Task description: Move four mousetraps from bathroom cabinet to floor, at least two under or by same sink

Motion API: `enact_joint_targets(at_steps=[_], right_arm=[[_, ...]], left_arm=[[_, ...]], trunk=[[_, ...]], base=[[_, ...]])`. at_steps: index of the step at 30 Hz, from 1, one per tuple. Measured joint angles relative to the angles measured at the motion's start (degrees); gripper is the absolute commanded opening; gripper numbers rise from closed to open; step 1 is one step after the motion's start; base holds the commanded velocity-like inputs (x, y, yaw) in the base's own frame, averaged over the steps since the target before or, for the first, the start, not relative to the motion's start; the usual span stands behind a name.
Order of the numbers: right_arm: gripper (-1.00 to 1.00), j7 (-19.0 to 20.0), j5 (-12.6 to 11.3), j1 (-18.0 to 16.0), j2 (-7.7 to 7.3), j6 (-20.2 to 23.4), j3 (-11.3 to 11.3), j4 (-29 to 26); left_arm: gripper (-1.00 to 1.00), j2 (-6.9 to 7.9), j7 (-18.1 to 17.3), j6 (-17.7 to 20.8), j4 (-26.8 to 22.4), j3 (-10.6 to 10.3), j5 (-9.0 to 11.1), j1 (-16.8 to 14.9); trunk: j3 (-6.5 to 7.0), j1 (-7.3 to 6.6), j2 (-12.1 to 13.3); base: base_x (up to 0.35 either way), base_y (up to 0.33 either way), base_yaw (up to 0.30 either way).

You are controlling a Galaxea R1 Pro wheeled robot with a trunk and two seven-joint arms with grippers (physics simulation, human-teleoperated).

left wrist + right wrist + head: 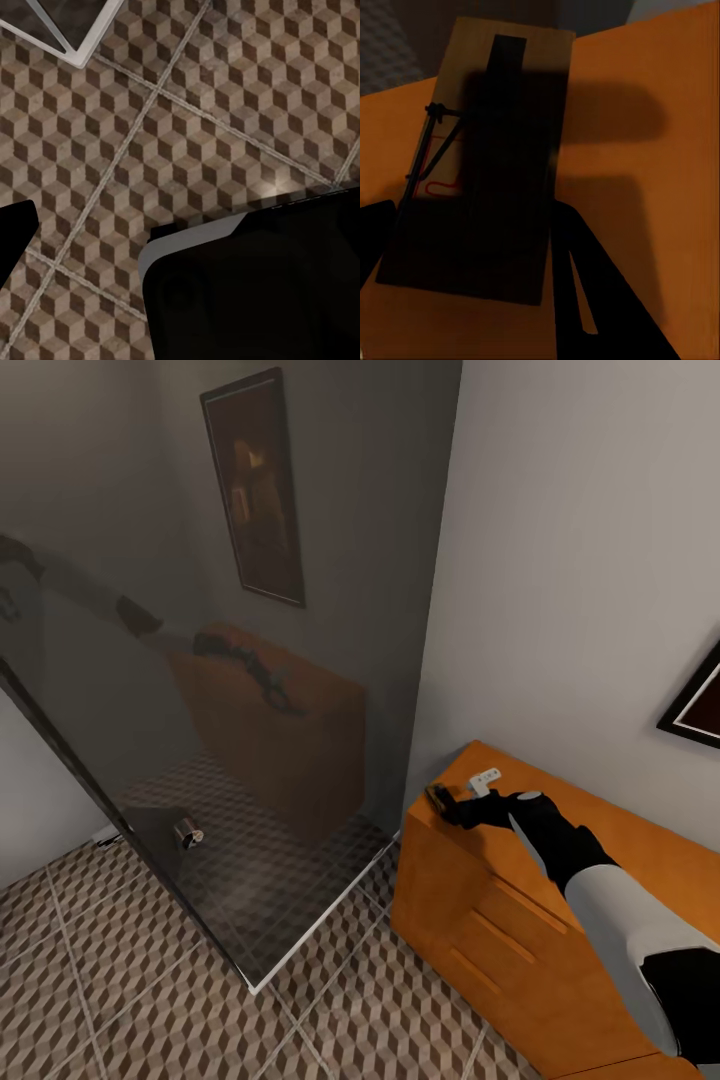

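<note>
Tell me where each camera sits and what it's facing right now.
Head: high, angled down at cabinet, glass panel, floor; right arm reaches to right end effector.
Left wrist: faces straight down at floor; dark body parts show.
Right wrist: close above mousetrap on cabinet; dark fingers.
Shared: head and right wrist see the cabinet.

Glass panel (pixel 200 690), 2 framed pics (pixel 255 485)

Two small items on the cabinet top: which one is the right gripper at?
The brown mousetrap at the corner of the cabinet by the glass panel; the right gripper straddles it. The pale item lies apart, nearer the wall.
</note>
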Motion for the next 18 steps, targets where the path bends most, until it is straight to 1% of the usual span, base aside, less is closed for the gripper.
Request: enact_joint_targets(at_steps=[4,10,13,18], right_arm=[[-1.0,-0.06,0.01,0.0,0.0,1.0,0.0,-1.02],[-1.0,-0.09,0.0,0.0,0.0,3.91,-0.02,-4.02],[-1.0,-0.11,0.0,0.01,0.0,5.87,-0.01,-6.14],[-1.0,-0.2,-0.01,0.01,0.0,11.08,-0.07,-10.4]], left_arm=[[1.0,0.0,0.0,0.0,0.0,-0.01,0.0,0.0],[1.0,0.0,0.0,0.0,0.0,0.0,0.01,0.0],[1.0,0.0,0.0,0.0,0.0,-0.01,-0.02,0.0],[1.0,0.0,0.0,0.0,0.0,0.01,-0.02,0.0]], trunk=[[0.0,0.0,0.0],[0.0,0.0,0.0],[0.0,0.0,0.0],[0.0,0.0,0.0]], base=[[0.0,0.0,0.0],[0.0,0.0,0.0],[0.0,0.0,0.0],[0.0,0.0,0.0]])
